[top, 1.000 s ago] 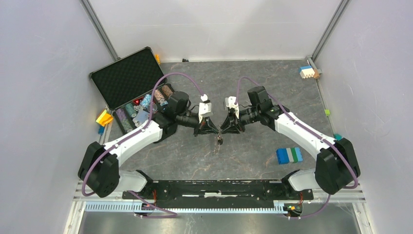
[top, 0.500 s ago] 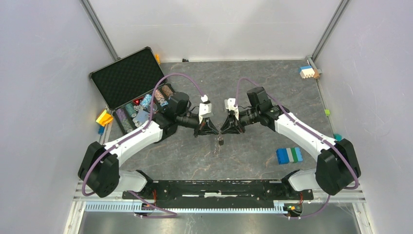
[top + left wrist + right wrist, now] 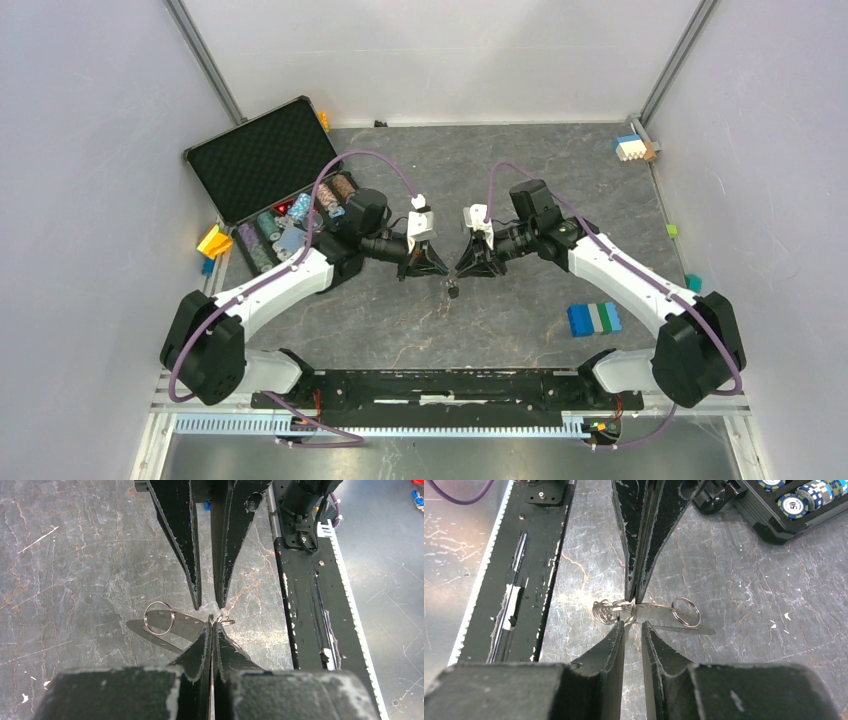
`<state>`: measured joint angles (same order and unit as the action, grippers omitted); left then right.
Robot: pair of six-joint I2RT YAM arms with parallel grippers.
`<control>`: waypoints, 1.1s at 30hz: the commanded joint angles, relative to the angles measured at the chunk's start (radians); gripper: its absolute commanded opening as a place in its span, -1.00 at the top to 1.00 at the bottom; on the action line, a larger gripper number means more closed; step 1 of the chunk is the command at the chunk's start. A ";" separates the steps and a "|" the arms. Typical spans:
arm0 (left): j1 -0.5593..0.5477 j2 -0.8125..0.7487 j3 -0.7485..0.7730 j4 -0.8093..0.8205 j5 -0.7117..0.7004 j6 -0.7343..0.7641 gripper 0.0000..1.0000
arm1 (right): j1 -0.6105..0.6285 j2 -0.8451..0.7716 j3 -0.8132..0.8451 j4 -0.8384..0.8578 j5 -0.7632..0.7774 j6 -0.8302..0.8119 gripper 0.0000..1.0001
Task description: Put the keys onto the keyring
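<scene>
My left gripper (image 3: 438, 270) and right gripper (image 3: 463, 270) meet tip to tip above the table's middle. In the left wrist view the left gripper (image 3: 211, 622) is shut on the flat grey keyring (image 3: 182, 626), which juts left and carries a small split ring (image 3: 159, 617). The right gripper (image 3: 207, 605) faces it with a narrow gap between its jaws and nothing in it. In the right wrist view the right gripper (image 3: 633, 626) is just short of a tangle of wire rings (image 3: 606, 611) beside the keyring (image 3: 656, 611). A small dark key (image 3: 453, 291) hangs under the tips.
An open black case (image 3: 262, 160) with poker chips (image 3: 290, 215) lies at the back left. A blue, green and white block (image 3: 594, 318) sits at the right, small blocks (image 3: 633, 148) at the back right, a yellow block (image 3: 213, 241) at the left. The black base rail (image 3: 450, 385) runs along the near edge.
My right arm has shifted slightly right, leaving a small gap from the left gripper's tips. The left gripper and the hanging key have stayed where they were.
</scene>
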<state>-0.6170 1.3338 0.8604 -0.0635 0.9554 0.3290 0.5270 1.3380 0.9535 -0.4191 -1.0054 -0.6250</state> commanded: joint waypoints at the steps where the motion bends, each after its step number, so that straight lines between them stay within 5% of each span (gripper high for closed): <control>1: 0.003 -0.029 0.001 0.060 0.045 -0.034 0.96 | 0.010 0.001 0.017 0.045 -0.057 0.034 0.53; 33: 0.003 -0.028 -0.014 0.103 0.066 -0.052 0.96 | 0.025 0.018 -0.016 0.108 -0.029 0.074 0.74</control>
<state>-0.6170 1.3334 0.8452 -0.0185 0.9794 0.3046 0.5480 1.3609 0.9379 -0.3450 -1.0302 -0.5545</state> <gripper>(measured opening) 0.023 0.141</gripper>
